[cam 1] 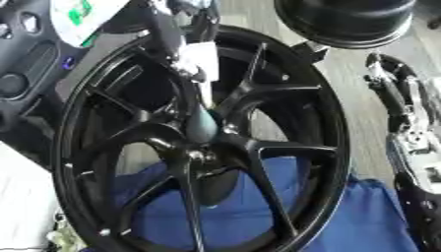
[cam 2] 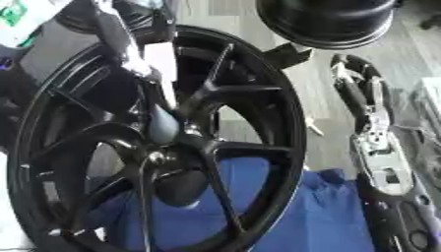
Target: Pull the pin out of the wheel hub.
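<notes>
pin (cam 1: 203,120) slants steeply, upper end leaning left, into wheel hub (cam 1: 200,152).

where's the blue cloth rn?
The blue cloth lies behind and under the lower part of the black wheel, showing through its spokes and spreading toward the lower right in the left eye view.

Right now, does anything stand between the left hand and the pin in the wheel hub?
Nothing visible does. The left hand hangs in front of the spokes, just above the dark pin at the wheel hub; the path outward looks free.
</notes>
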